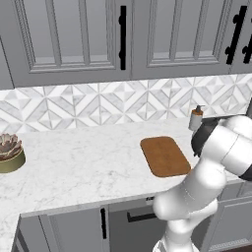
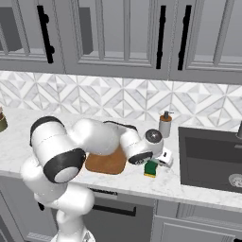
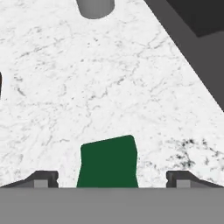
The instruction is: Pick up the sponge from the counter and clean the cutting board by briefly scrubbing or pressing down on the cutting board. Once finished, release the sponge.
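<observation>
Gripper (image 3: 112, 181) low over counter (image 3: 65, 87), fingers (image 3: 41, 178) spread wide, nothing between them touching. Sponge (image 3: 108, 162) flat on counter between tips, green side up; in right base view sponge (image 2: 151, 168) at 3 o'clock of board (image 2: 106, 163), sink (image 2: 208, 158) further right. Soap bottle (image 2: 165, 124) behind.

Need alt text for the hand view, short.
A dark green rectangular sponge lies on the white marble-look counter between the two open dark fingers. A grey cylindrical bottle base sits at top, a dark sink edge upper right.
</observation>
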You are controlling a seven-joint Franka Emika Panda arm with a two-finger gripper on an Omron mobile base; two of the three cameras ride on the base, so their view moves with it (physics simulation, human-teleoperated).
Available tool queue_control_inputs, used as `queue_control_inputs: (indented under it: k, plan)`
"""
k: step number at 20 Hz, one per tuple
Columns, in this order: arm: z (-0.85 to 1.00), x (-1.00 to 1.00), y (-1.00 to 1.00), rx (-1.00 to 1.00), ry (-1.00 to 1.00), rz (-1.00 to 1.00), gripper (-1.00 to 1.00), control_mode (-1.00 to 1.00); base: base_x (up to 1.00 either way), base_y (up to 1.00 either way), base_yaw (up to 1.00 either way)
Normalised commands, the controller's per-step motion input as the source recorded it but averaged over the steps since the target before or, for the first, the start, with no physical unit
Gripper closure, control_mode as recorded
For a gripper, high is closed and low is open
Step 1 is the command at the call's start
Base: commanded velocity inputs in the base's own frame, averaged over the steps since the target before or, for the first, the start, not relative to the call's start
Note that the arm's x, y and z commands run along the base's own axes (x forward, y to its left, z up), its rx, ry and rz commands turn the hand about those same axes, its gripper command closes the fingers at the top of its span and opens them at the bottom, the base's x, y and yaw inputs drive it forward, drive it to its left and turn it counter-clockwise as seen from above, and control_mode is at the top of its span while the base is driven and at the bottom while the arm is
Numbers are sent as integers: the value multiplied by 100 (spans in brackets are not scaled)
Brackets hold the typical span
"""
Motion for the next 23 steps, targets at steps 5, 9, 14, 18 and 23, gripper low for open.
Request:
queue_control_inputs:
  k: [5,9,14,18,23]
  plan:
    - [100,-59,85,-32,-3,0,-100,-100,0,0,0]
    - [100,-26,89,-24,7,0,-100,-100,0,0,0]
    - [100,-11,84,-15,14,0,-100,-100,0,0,0]
    - [100,-7,78,-11,17,0,-100,-100,0,0,0]
    - [71,-6,81,-5,19,5,-100,-100,0,0,0]
